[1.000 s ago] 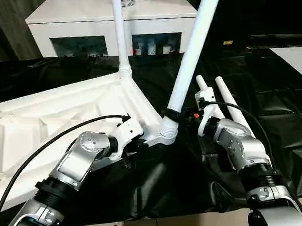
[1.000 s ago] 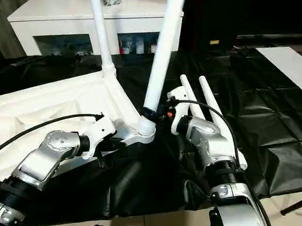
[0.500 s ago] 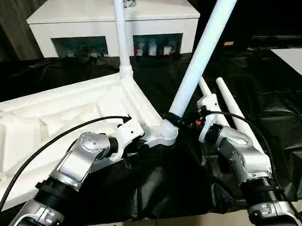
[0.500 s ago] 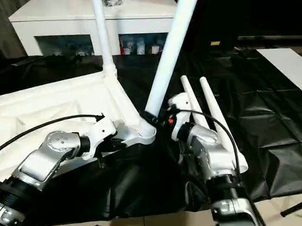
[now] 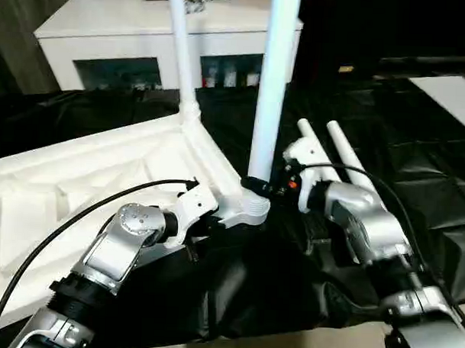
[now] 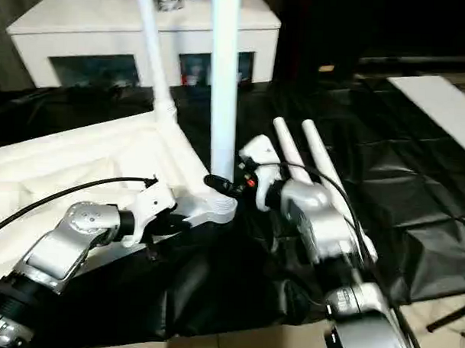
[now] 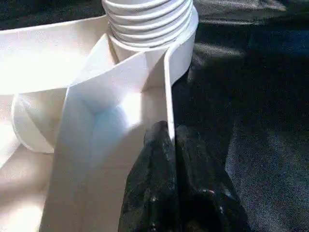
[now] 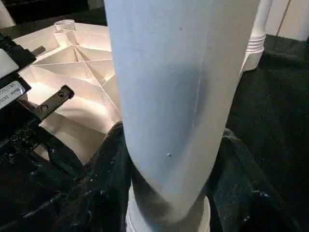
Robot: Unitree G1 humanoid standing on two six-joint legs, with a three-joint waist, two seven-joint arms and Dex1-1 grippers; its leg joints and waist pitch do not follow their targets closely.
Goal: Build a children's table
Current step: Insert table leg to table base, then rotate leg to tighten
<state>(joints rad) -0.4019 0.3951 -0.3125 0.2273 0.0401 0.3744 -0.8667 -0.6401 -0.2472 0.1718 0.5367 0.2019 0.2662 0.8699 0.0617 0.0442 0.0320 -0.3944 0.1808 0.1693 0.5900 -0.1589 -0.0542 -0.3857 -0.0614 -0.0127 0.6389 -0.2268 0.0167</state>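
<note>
Children's table (image 5: 103,166) lies inverted on black-sheeted surface (image 5: 417,150), ribs up. Right gripper (image 5: 255,182): fingers clamped round base of near leg (image 5: 270,91), upright in corner socket. Left gripper (image 7: 170,140): fingers together, pinching tabletop rim. Far leg (image 5: 182,50) seated; 2 spare legs (image 5: 336,151) beside. Plastic likely light, stiff, smooth; grip leg low, nr thread. Cabinet (image 5: 146,33) w/ glass doors holds small items, indistinct.

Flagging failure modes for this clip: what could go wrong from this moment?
1. The right claw grips the long white tapered plastic leg low, just above the corner socket; the tall leg could tip and cross-thread.
2. The left claw pinches only the thin rim of the white ribbed tabletop, which might slip.
</note>
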